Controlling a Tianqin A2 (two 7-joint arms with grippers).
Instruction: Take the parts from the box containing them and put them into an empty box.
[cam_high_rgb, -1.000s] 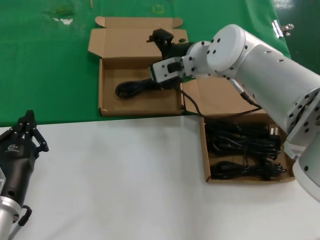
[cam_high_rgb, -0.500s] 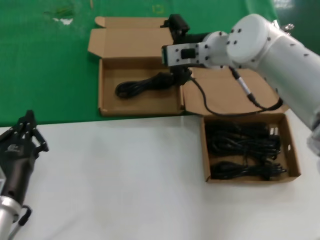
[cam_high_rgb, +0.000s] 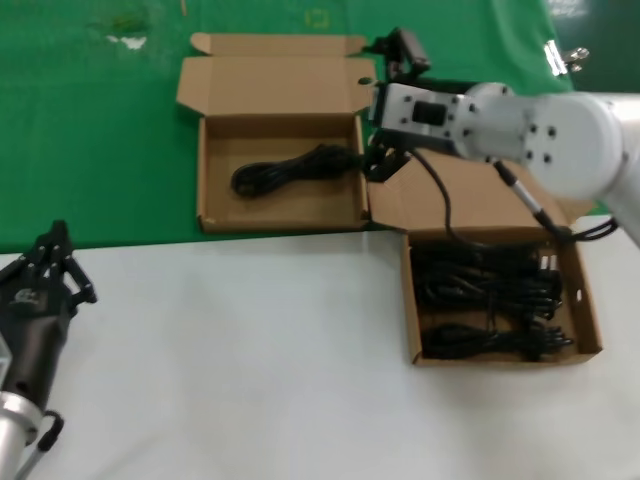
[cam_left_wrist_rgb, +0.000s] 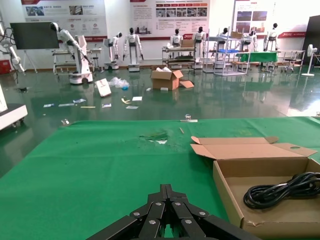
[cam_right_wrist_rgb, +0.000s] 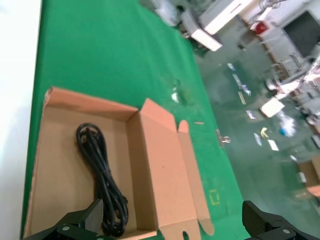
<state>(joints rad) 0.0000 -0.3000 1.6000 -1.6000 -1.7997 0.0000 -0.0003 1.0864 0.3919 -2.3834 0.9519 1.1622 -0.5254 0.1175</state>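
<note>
The far cardboard box (cam_high_rgb: 205, 170) lies open on the green mat with one coiled black power cable (cam_high_rgb: 290, 168) in it. The near box (cam_high_rgb: 410, 300) on my right holds several coiled cables (cam_high_rgb: 485, 300). My right gripper (cam_high_rgb: 380, 105) hangs open and empty over the far box's right end, clear of the cable. The right wrist view shows its gripper (cam_right_wrist_rgb: 172, 215) wide apart, above that box (cam_right_wrist_rgb: 55, 150) and cable (cam_right_wrist_rgb: 100, 165). My left gripper (cam_high_rgb: 58, 232) is parked shut at the table's front left. It (cam_left_wrist_rgb: 167, 189) faces the green mat left of the far box (cam_left_wrist_rgb: 225, 185).
The far box's lid (cam_high_rgb: 270, 85) lies folded back on the green mat (cam_high_rgb: 90, 130). The near box's lid (cam_high_rgb: 470, 200) lies open against the far box's right side. The white table (cam_high_rgb: 240, 350) fills the front.
My right gripper has moved right, from over the cable in the far box to that box's right end. The cable stays lying in the box. The left arm has not moved.
</note>
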